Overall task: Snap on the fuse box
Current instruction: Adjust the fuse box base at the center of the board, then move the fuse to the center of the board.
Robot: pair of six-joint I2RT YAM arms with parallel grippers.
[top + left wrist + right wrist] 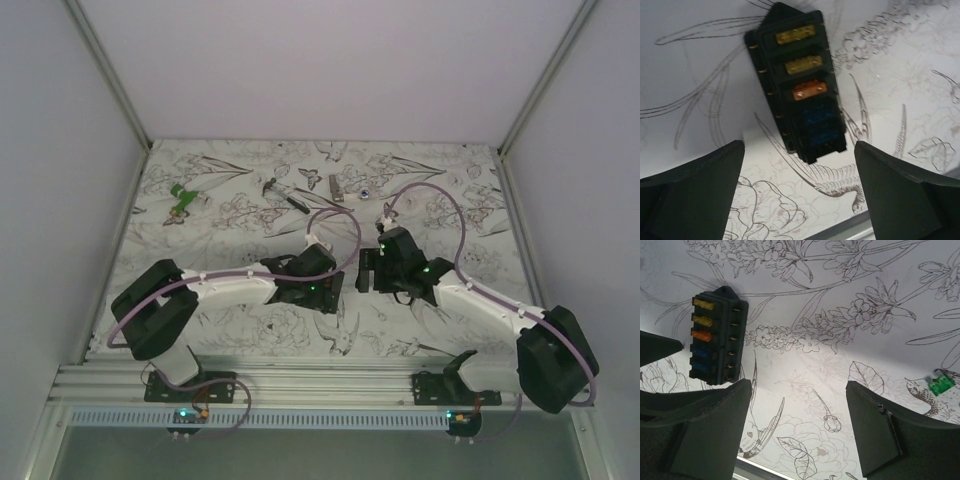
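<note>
The fuse box (pixel 365 270) is a flat black box lying on the flower-printed table between my two grippers. In the left wrist view the fuse box (pixel 797 85) shows a row of yellow, orange and blue fuses, just ahead of my open left gripper (pixel 800 190), with nothing between the fingers. In the right wrist view the fuse box (pixel 715 337) lies ahead and to the left of my open, empty right gripper (pixel 799 425). From above, the left gripper (pixel 338 285) is on the box's left and the right gripper (pixel 385 268) on its right.
A green plastic piece (pixel 183 200) lies at the far left. A thin dark tool (pixel 285 195) and a small grey part (pixel 335 187) lie at the far middle. A loose green fuse (pixel 940 385) lies to the right. White walls enclose the table.
</note>
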